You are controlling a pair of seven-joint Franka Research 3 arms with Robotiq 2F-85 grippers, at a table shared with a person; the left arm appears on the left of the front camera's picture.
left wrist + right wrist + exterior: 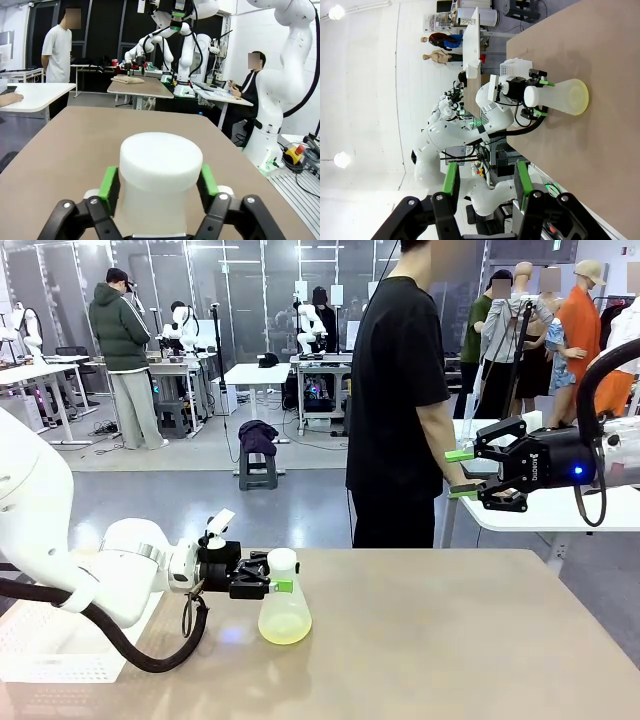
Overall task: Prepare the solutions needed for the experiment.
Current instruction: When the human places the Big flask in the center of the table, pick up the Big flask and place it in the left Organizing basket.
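The left gripper (281,577) holds the flask (284,611) by its neck. It looks light and slippery. The right gripper (461,475) is half open, empty.

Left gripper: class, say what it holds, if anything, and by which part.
The left gripper has its pads on either side of the conical flask at its neck, just below the white cap.

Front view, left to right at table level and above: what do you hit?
Left arm → left gripper at the neck of the conical flask → person in black → right gripper, raised, nothing between its pads.
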